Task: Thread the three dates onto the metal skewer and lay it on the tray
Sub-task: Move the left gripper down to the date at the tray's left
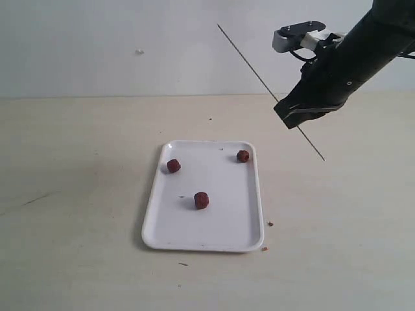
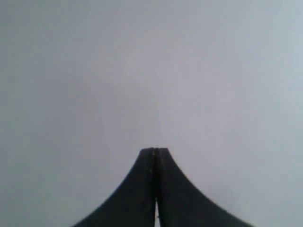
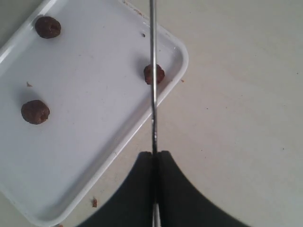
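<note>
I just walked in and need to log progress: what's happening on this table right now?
The right fingers are shut on the metal skewer, holding it tilted above the table, to the right of the tray in the exterior view. None of the three dates is threaded yet: all three lie apart on the tray. The left fingers are shut on nothing, and that arm is outside the exterior view.

Exterior view looks obliquely down on the tray (image 1: pixel 227 214); right wrist view shares it, nearer, from above; left wrist view faces blank grey.
</note>
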Controlling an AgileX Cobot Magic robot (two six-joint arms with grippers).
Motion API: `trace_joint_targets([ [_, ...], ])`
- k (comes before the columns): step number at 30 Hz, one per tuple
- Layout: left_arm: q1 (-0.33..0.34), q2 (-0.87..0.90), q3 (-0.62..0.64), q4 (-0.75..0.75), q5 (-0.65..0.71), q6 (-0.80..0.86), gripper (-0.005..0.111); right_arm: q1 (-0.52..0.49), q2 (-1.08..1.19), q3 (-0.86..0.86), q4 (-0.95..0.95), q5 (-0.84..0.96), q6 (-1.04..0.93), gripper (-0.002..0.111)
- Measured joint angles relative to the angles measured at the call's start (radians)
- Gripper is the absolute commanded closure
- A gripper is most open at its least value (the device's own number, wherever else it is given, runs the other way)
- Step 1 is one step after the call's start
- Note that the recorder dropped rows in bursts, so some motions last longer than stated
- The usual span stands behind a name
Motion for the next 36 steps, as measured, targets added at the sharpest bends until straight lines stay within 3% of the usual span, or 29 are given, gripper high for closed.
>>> trace_joint_targets([
  [3, 0.0, 0.105, -0.149, -0.215, 0.086, 0.162, 0.107, 0.0, 0.0, 0.0, 0.0, -0.001, 0.0, 0.108],
  [6, 0.0, 0.394, -0.405, -0.438, 0.29, 0.385, 0.107, -0.004, 0.0, 0.0, -0.023, -0.004, 0.023, 0.108],
  [7, 0.0, 0.483, -0.47, -0.45, 0.357, 0.41, 0.107, -0.006, 0.0, 0.0, -0.038, -0.009, 0.045, 0.108],
  [15, 0.0, 1.193, -0.933, -0.395, 0.926, 0.502, 0.104, -0.083, 0.0, 0.0, -0.15, -0.011, 0.189, 0.108],
  [18, -0.023, 1.428, -1.088, -0.388, 1.099, 0.561, 0.092, -0.091, 0.005, 0.0, -0.157, -0.006, 0.193, 0.108],
  [22, -0.103, 1.689, -1.285, -0.386, 1.289, 0.624, 0.066, -0.091, 0.019, 0.0, -0.148, -0.004, 0.188, 0.108],
  [26, -0.192, 1.915, -1.498, -0.36, 1.446, 0.64, 0.049, -0.091, 0.027, 0.0, -0.146, -0.004, 0.186, 0.108],
  [31, -0.3, 2.136, -1.747, -0.252, 1.55, 0.644, 0.049, -0.091, 0.028, 0.0, -0.126, -0.004, 0.177, 0.108],
  [36, -0.356, 2.27, -1.915, -0.206, 1.614, 0.647, 0.049, -0.091, 0.028, 0.0, -0.121, -0.004, 0.177, 0.108],
])
